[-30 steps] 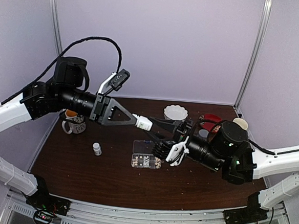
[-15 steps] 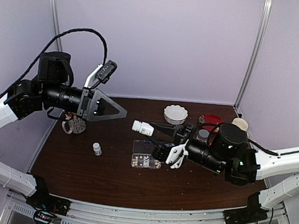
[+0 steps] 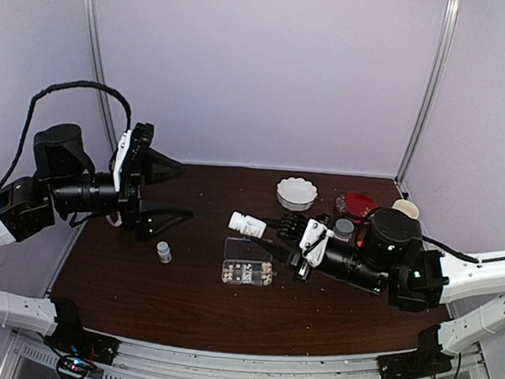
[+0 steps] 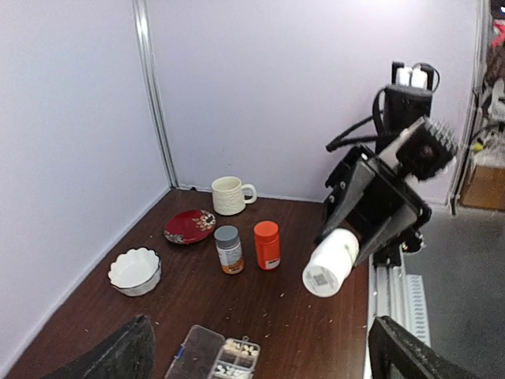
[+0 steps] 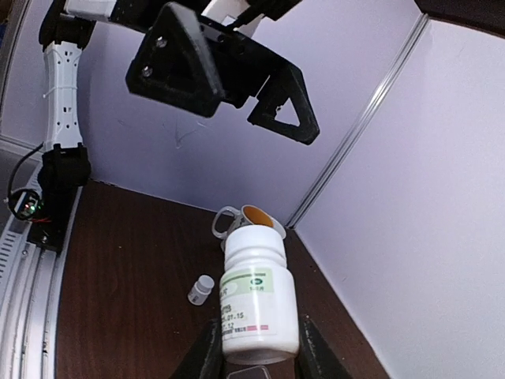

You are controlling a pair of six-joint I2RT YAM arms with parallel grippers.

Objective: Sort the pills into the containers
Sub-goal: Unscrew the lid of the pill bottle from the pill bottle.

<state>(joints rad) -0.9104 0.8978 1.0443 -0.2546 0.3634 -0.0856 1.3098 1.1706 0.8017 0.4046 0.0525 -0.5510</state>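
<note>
My right gripper [image 3: 265, 233] is shut on a white capped bottle [image 3: 247, 224], held tilted above the table; in the right wrist view the bottle [image 5: 257, 298] sits between both fingers, cap pointing away. Just below it on the table lies the clear pill organizer, the containers [image 3: 247, 272], with pale pills [image 4: 237, 352] in several compartments. Pulled back over the table's left side, my left gripper [image 3: 186, 190] is open and holds nothing. From the left wrist view its two dark fingers frame the organizer [image 4: 201, 355] and the bottle [image 4: 331, 262].
A tiny white bottle [image 3: 164, 252] stands left of the organizer. At the back right are a white bowl [image 3: 296, 193], a red plate [image 3: 356, 202], a cup [image 3: 405, 208], a grey-capped bottle [image 4: 228, 249] and an orange bottle [image 4: 267, 245]. A mug [image 5: 248, 219] sits at the far left.
My left gripper let go of the white bottle's cap end, opened wide and drew back to the left. The right gripper kept the bottle and shifted it slightly.
</note>
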